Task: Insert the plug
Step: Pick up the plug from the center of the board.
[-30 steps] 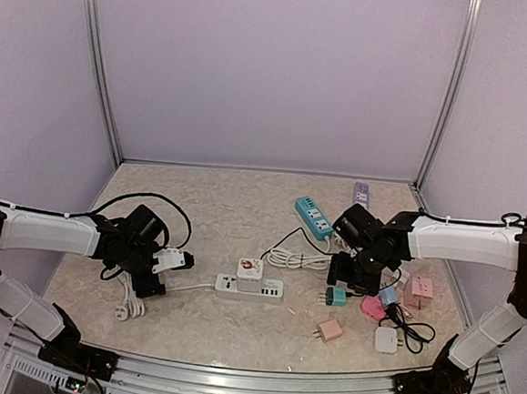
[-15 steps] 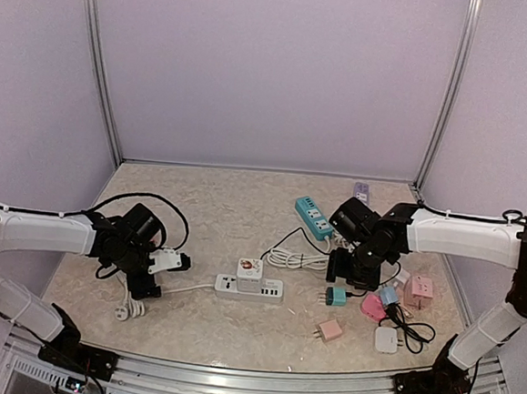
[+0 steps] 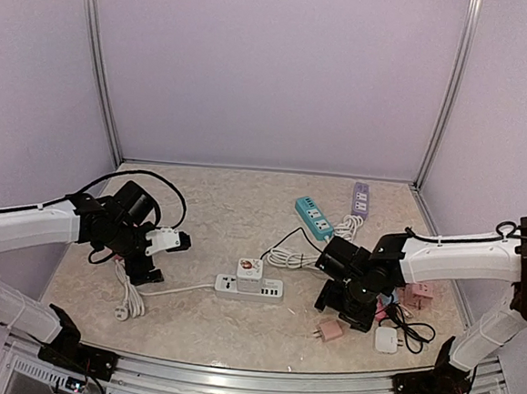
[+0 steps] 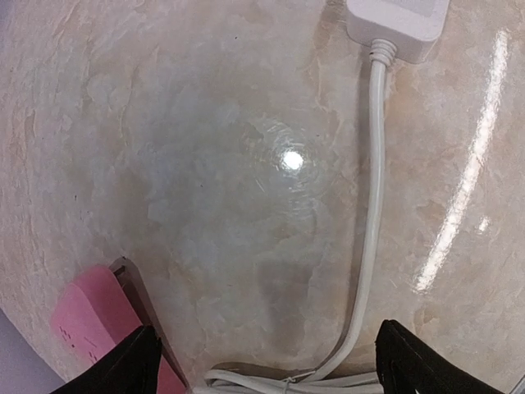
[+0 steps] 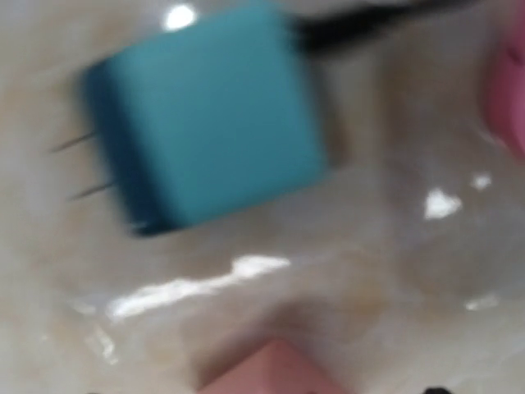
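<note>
In the right wrist view a blurred teal plug [image 5: 205, 115] lies on the table, prongs pointing left, with a pink plug [image 5: 271, 371] just below it. From above, my right gripper [image 3: 344, 306] hovers over the teal plug and hides it; the pink plug [image 3: 331, 330] shows at its near side. Its jaws stand wide with nothing between them. The white power strip [image 3: 249, 289] carries a white cube adapter [image 3: 249, 271]. My left gripper [image 4: 273, 361] is open over the strip's white cable [image 4: 373, 205], holding nothing.
A teal power strip [image 3: 313, 216] and a purple one [image 3: 361, 200] lie at the back right. Pink adapters [image 3: 418, 294], a white adapter [image 3: 386, 340] and black cords crowd the right side. A coiled white cable [image 3: 295, 257] lies behind the right gripper.
My right gripper has moved toward the near edge and now covers the teal plug. My left gripper has shifted slightly away from the near edge, and its jaws have widened.
</note>
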You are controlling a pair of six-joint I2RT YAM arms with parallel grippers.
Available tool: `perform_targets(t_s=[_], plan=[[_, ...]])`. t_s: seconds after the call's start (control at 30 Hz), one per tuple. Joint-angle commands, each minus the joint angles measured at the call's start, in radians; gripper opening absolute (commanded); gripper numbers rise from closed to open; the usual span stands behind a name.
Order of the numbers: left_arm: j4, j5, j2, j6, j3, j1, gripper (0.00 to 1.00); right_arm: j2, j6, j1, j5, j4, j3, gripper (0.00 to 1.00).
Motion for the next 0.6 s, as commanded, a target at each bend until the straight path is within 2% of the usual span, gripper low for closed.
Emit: perform_targets(t_s=[0.0,0.07,0.17,0.33,0.57], plan=[[-0.033,0.014,-0.046,-0.007,-0.019,0.009,0.89,-0.123,0.424,0.036,-0.027,0.233,-0.163,0.83],[-0.027,0.014,-0.062,-0.008,-0.032,0.011,0.89,-0.154,0.528,0.051,-0.012,0.278,-0.208,0.83],[-0.02,0.011,-0.078,-0.006,-0.047,0.012,0.9,-0.152,0.58,0.07,0.02,0.173,-0.175,0.82],[0.005,0.006,-0.081,-0.002,-0.062,0.012,0.9,-0.081,0.618,0.067,-0.001,0.105,-0.131,0.83],[0.011,-0.001,-0.085,0.001,-0.077,0.012,0.9,-0.02,0.581,0.058,-0.011,0.092,-0.105,0.83]])
